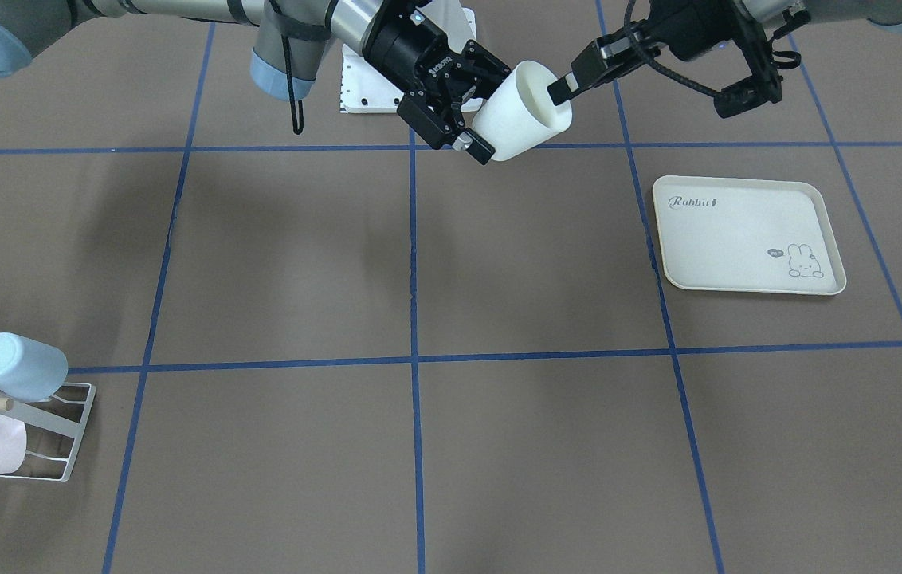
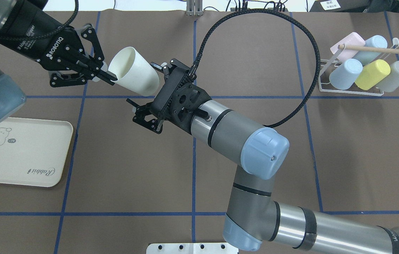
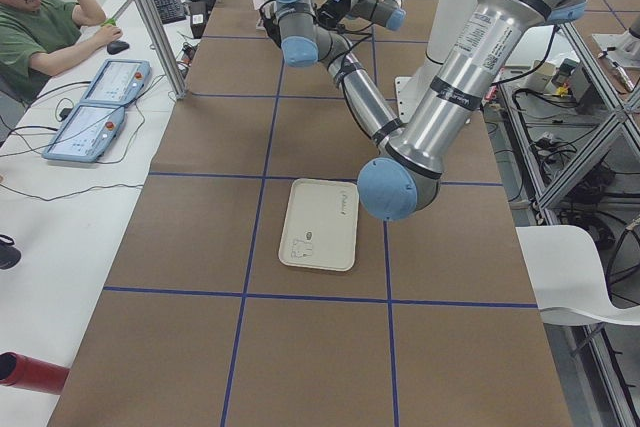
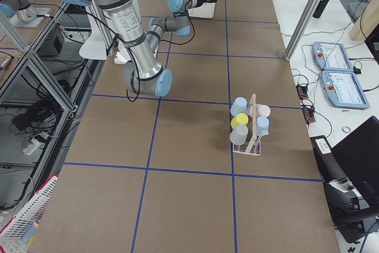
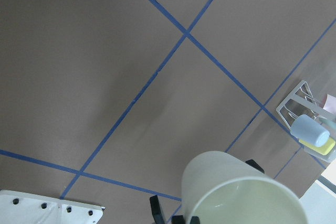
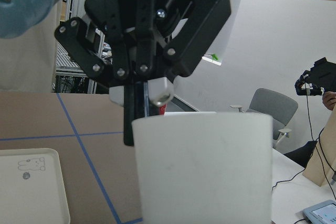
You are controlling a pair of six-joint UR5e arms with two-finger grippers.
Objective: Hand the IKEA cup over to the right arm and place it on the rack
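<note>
I am holding the white cup (image 2: pixel 136 74) in the air over the table (image 2: pixel 122 169), a little to my left of the middle tape line (image 2: pixel 193 169). My left pincer (image 2: pixel 109 73) is pinching its rim, one finger reaching inside the mouth and the other pressing on the outer wall. The cup is lying almost level, its long axis running from one pincer to the other. The open mouth is facing my left pincer and the closed base is pointing into my right pincer (image 1: pixel 489 110). That one is standing wide, its fingers straddling the base end. From overhead a gap is showing between one finger and the wall, so I am judging that it is not gripping yet. The coming move is turning on this alignment: the right fingers are needing only to close across the base. The rack (image 2: pixel 397 51), already carrying pastel cups (image 2: pixel 372 74), is sitting well apart on my right, so my right arm is the nearer one to it.

I am reading ROBOTIQ in white on the left pincer's body, and the same mark, smaller, on the right one. The cream tray (image 2: pixel 34 148) is carrying the script word "Rabbit" and a rabbit drawing. I am finding no brand mark on the cup.
</note>
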